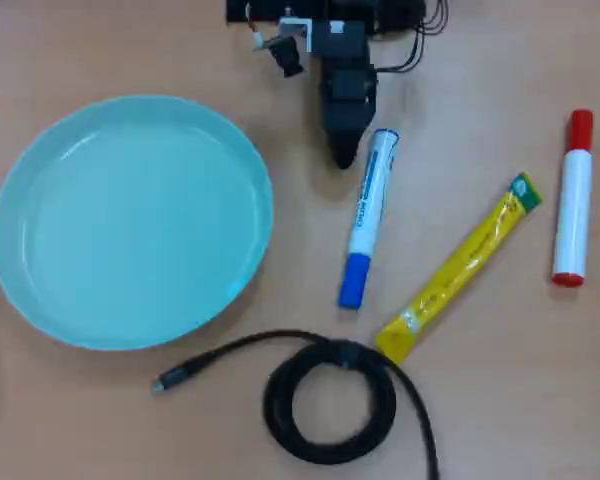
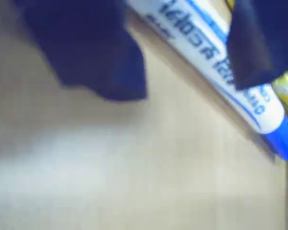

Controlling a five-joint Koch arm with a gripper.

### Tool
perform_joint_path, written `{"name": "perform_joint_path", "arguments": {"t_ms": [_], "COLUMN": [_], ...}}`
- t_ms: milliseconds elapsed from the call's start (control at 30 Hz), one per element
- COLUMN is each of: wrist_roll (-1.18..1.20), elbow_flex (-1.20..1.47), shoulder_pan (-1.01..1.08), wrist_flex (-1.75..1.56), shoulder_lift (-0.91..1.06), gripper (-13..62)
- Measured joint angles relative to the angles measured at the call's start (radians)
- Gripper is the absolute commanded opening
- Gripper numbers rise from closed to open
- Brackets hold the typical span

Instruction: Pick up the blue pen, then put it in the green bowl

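The blue pen (image 1: pixel 368 215) lies flat on the wooden table, blue cap toward the bottom of the overhead view. The green bowl (image 1: pixel 130 220) sits empty at the left. My gripper (image 1: pixel 345 152) is low over the table, just left of the pen's upper end. In the wrist view the gripper (image 2: pixel 187 86) has its two dark jaws apart. The pen's barrel (image 2: pixel 201 45) runs slantwise between them and partly under the right finger (image 2: pixel 259 43), while the left finger (image 2: pixel 91 52) stands off it. Nothing is gripped.
A white marker with a red cap (image 1: pixel 573 200) lies at the right. A yellow sachet (image 1: pixel 462 268) lies slantwise between the two markers. A coiled black cable (image 1: pixel 330 400) lies below the pen's cap. The arm's base (image 1: pixel 330 15) is at the top edge.
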Motion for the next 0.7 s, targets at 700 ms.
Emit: {"name": "perform_joint_path", "arguments": {"t_ms": [700], "wrist_roll": [0.0], "elbow_flex": [-0.002], "shoulder_pan": [0.005], "wrist_flex": [0.02], "shoulder_lift": [0.0], "gripper": [15.1]}}
